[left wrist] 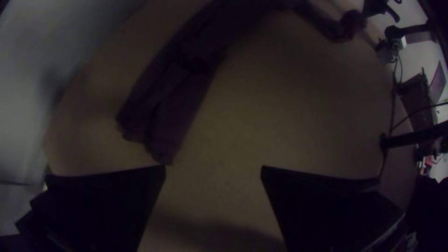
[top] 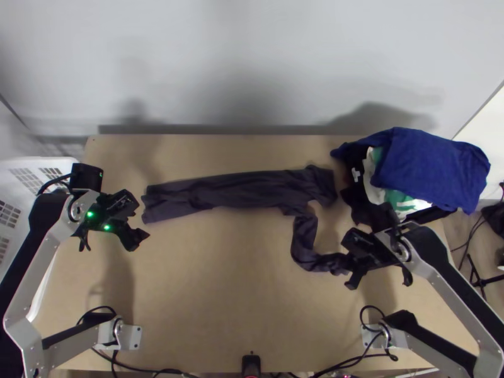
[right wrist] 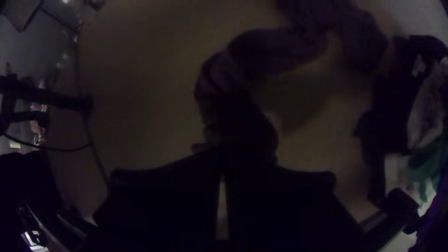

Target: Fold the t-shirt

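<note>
The dark t-shirt (top: 239,190) lies as a long narrow strip across the table, a bunched sleeve-like part trailing from its right portion toward the right arm. My left gripper (top: 135,220) hangs beside the strip's left end, not touching it; in the left wrist view the left gripper (left wrist: 213,172) is open with nothing between its fingers, the t-shirt (left wrist: 172,93) beyond. My right gripper (top: 350,264) is at the trailing part's end; in the right wrist view the right gripper (right wrist: 223,158) is shut on that end of the t-shirt (right wrist: 242,84), whose tip the fingers hide.
A pile of clothes with a blue cloth (top: 435,167) on top lies at the table's right, close to the right gripper. A white plastic basket (top: 31,173) stands off the left edge. Bare wood (top: 208,283) lies in front of the t-shirt, with cables along the near edge.
</note>
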Robot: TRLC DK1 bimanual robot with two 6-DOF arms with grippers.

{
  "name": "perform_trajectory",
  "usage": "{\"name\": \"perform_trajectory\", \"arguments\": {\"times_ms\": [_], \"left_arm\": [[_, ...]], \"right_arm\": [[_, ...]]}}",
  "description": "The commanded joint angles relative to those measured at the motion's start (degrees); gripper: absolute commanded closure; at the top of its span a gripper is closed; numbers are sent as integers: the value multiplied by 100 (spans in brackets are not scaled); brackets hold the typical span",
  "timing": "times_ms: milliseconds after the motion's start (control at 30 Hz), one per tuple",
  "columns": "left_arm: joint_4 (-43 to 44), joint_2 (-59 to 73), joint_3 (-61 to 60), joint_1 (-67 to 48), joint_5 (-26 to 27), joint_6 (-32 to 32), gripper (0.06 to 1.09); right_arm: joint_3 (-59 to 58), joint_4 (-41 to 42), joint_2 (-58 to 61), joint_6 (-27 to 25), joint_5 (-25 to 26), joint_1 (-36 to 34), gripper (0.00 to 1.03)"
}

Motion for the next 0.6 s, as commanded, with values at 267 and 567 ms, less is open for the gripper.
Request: {"name": "perform_trajectory", "arguments": {"times_ms": [267, 567], "left_arm": [[23, -1, -17, 14, -27, 24, 10], [93, 17, -26, 76, -18, 50, 10]], "right_arm": [[2167, 847, 1046, 1294, -246, 1664, 100], [4408, 1928, 2795, 1980, 27, 2244, 100]]}}
